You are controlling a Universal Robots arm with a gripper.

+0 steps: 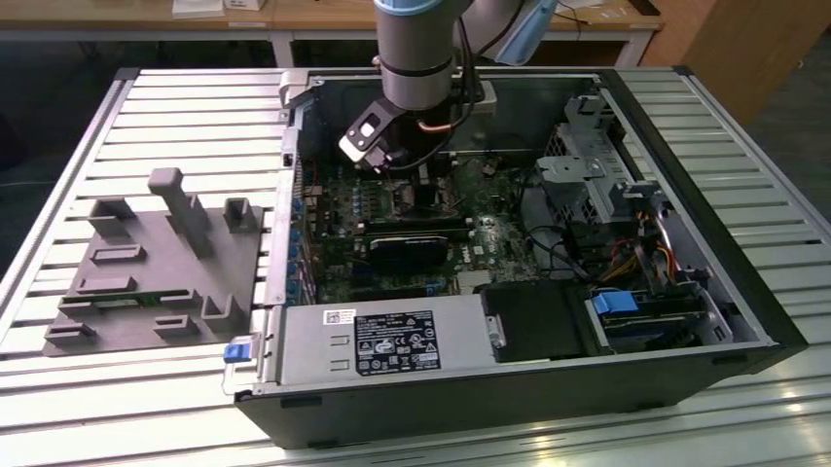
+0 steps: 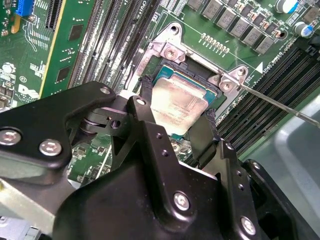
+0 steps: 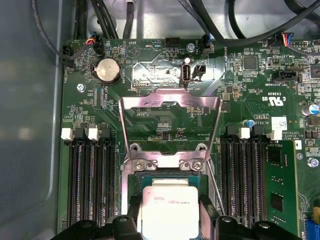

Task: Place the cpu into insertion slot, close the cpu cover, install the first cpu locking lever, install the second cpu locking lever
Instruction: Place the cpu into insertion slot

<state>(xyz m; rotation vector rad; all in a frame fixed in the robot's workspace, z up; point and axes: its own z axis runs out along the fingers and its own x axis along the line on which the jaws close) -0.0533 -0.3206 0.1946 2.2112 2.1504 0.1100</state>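
Note:
My gripper (image 1: 413,180) reaches down into the open computer case, over the green board. In both wrist views its two black fingers (image 2: 144,95) press against opposite sides of the cpu (image 2: 176,102), a square chip with a dull silver top. The cpu (image 3: 169,207) sits in the insertion slot (image 2: 197,79), whose dark rim shows around it. Behind the slot, the cpu cover (image 3: 200,101), a thin metal frame with a window, stands swung open. A thin wire locking lever (image 2: 280,102) juts out from the socket's corner, unlatched.
Long black memory slots (image 3: 92,185) run along both sides of the socket. A black card (image 1: 409,248), the power supply (image 1: 389,341) and cables (image 1: 571,263) fill the case. The case walls (image 1: 292,146) stand close around it. A grey fixture (image 1: 156,263) lies on the slatted table at the exterior view's left.

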